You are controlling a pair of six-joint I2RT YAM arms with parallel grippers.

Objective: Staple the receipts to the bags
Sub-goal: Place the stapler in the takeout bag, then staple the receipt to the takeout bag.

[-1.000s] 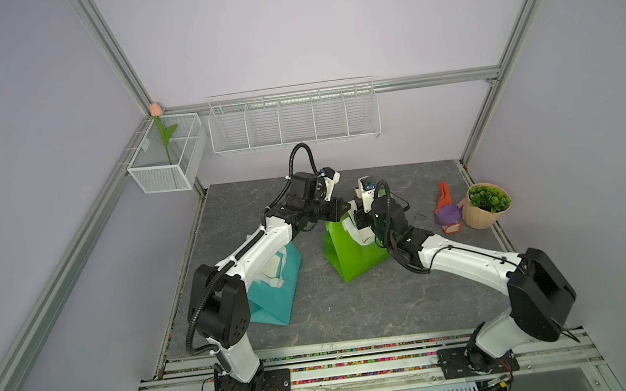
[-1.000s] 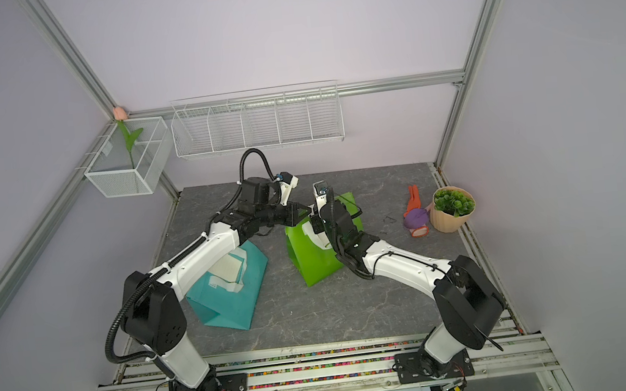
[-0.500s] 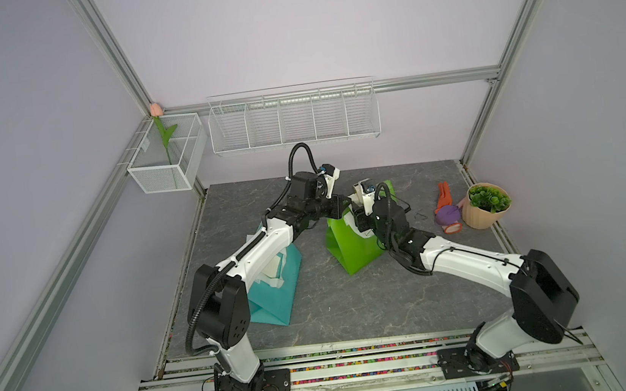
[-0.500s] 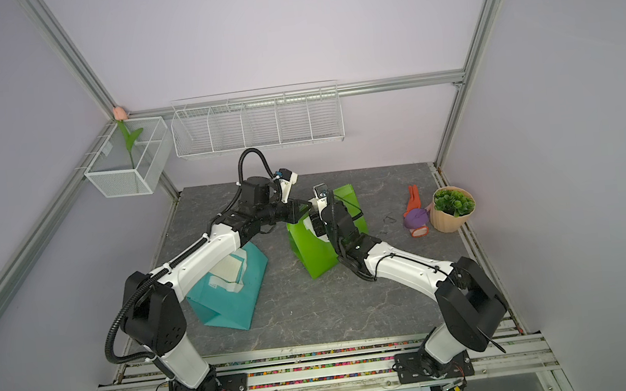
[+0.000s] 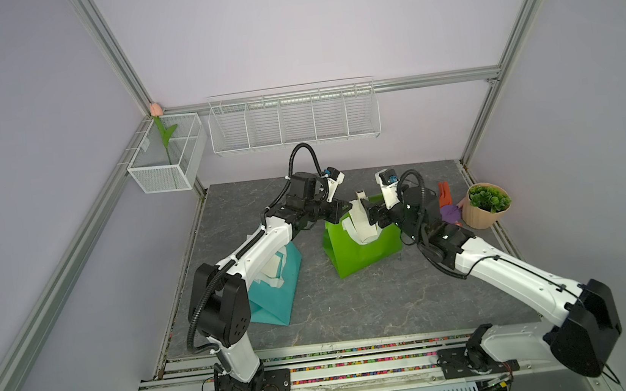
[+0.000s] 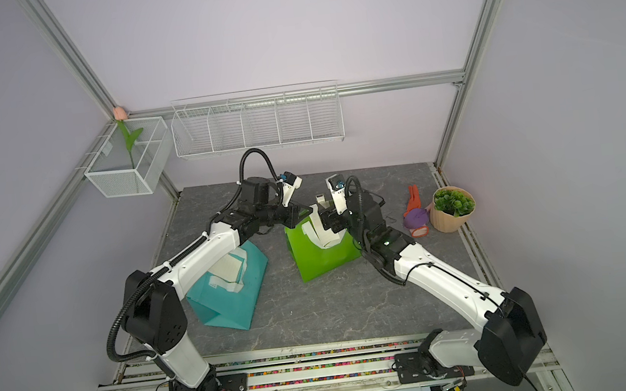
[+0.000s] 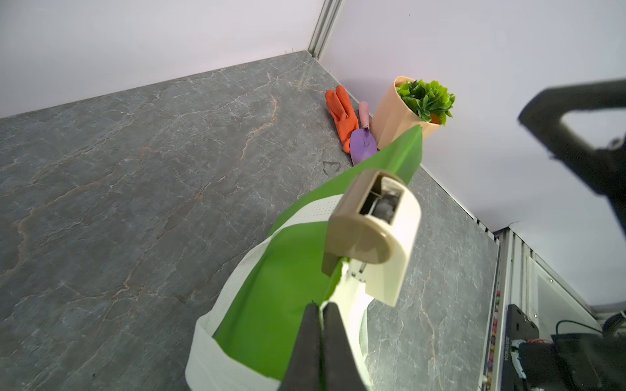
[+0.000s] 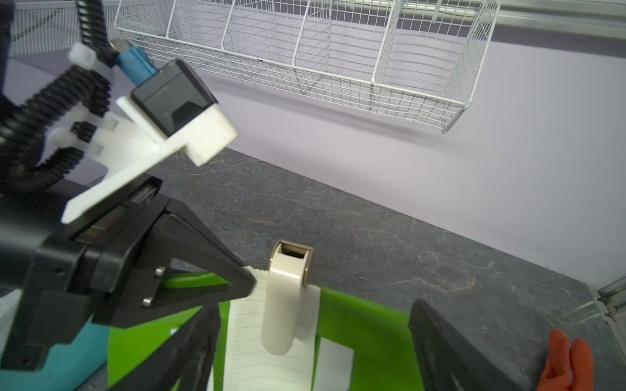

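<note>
At the ridge of the green bag (image 5: 364, 250), left hand (image 7: 321, 308) clamps bag and receipt (image 8: 250, 325); right hand (image 8: 313, 306), spread wide astride the stapler (image 8: 288, 294), should squeeze squarely.

The left arm (image 5: 253, 250) is rising from its base at 7 o'clock and stretching toward 1 o'clock, with its wrist levelling out near the middle of the table. The left gripper (image 7: 320, 306) is pinching a bag (image 7: 271, 287) by its top edge, fingers (image 7: 308, 338) pressed flat together. The right arm (image 5: 510, 275) is reaching from its base at 5 o'clock toward 11 o'clock. Its wrist is bending over so that the right gripper (image 8: 311, 325) is facing the left one from the 3 o'clock side. Its jaws are standing wide apart, gripping nothing, one tip close beside the left gripper's.
</note>
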